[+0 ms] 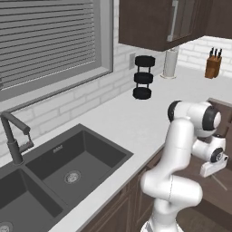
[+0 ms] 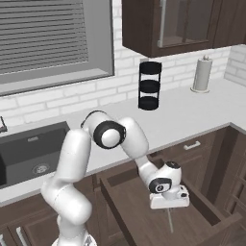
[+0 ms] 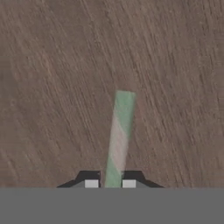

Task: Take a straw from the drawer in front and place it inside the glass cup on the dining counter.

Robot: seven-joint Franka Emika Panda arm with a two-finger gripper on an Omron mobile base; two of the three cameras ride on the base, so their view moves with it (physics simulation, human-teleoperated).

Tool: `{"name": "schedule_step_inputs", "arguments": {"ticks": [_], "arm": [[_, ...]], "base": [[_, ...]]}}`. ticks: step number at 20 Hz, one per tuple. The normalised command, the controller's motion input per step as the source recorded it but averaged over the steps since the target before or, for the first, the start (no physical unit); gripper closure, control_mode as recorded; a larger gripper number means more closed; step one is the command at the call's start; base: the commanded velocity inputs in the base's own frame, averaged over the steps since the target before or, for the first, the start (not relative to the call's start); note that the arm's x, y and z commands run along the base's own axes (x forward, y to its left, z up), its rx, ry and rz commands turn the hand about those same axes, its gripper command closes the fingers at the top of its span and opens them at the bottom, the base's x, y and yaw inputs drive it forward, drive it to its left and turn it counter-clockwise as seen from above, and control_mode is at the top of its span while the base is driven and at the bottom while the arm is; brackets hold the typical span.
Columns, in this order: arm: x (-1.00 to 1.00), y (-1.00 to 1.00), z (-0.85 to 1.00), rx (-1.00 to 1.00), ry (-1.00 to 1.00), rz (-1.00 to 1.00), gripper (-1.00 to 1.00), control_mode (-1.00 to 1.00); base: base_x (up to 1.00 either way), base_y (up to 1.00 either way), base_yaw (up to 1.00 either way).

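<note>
The drawer [image 2: 126, 201] stands pulled open under the white worktop, its brown wooden floor bare. My gripper [image 3: 110, 183] reaches down into it, shut on the straw [image 3: 120, 131], a thin pale stick with green and whitish stripes that runs away from the fingertips along the drawer floor. In the right base view the straw [image 2: 169, 220] shows as a thin line below the hand, with the gripper [image 2: 168, 207] low over the wood. In the left base view the hand hangs over the drawer [image 1: 222, 190] at the right. The glass cup and the dining counter are out of view.
A dark double sink [image 1: 68, 172] with a faucet [image 1: 13, 140] lies to the left. A black three-tier rack [image 2: 149, 85], a paper towel roll [image 2: 202, 73] and a knife block [image 1: 213, 65] stand on the worktop [image 2: 182, 117]. Dark wall cabinets [image 2: 168, 24] hang above.
</note>
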Motion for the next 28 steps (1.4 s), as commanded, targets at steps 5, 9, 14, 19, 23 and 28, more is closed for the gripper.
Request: {"name": "schedule_step_inputs", "arguments": {"ticks": [5,9,14,19,23,28], "arm": [[-0.31,0.0,0.89,-0.04,-0.04,0.07,1.0,-1.0],[-0.17,0.06,1.0,-0.08,-0.06,0.02,1.0,-1.0],[-0.11,0.18,1.0,-0.04,-0.03,0.01,1.0,-1.0],[-0.25,0.36,1.0,-0.04,0.0,0.01,1.0,-1.0],[-0.26,0.33,1.0,-0.03,0.0,0.03,1.0,-1.0],[-0.3,0.29,1.0,-0.04,0.0,0.03,1.0,-1.0]], "base": [[0.0,0.0,0.0],[0.0,0.0,0.0],[0.0,0.0,0.0],[0.0,0.0,0.0],[0.0,0.0,0.0],[0.0,0.0,0.0]]}}
